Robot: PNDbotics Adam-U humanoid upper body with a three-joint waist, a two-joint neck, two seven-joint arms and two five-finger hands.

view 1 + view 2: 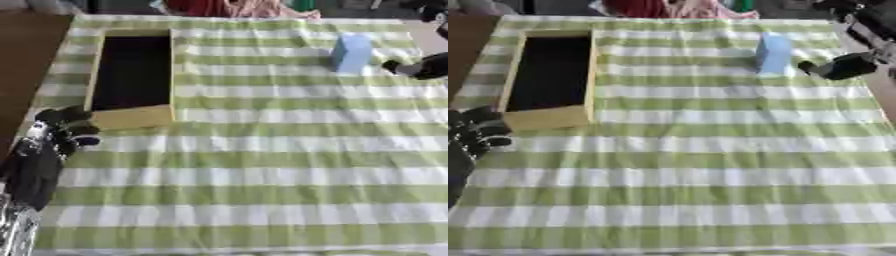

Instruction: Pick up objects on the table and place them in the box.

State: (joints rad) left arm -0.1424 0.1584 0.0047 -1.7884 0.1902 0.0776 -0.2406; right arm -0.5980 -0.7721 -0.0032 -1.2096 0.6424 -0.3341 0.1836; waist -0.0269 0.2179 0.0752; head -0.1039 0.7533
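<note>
The right hand (837, 66) comes in from the right edge of the table, dark and blurred, with one finger tip reaching toward a light blue block (773, 54). The block stands upright just beside that tip, a little to the hand's left; a narrow strip of cloth shows between them, so they look apart. I cannot tell whether this hand's fingers are spread or curled.

The left hand (66, 131) sits low at the table's left edge, on the end of a black and silver arm that rises from the lower left corner. Its fingers look loosely bent and hold nothing. Just beyond its fingertips is the near wall of a wooden box (131, 118), close enough that they may touch. The box is long and narrow, with a dark inside, and runs away from the hand toward the far edge.

Everything rests on a table covered in a green and white striped cloth (262, 175).
</note>
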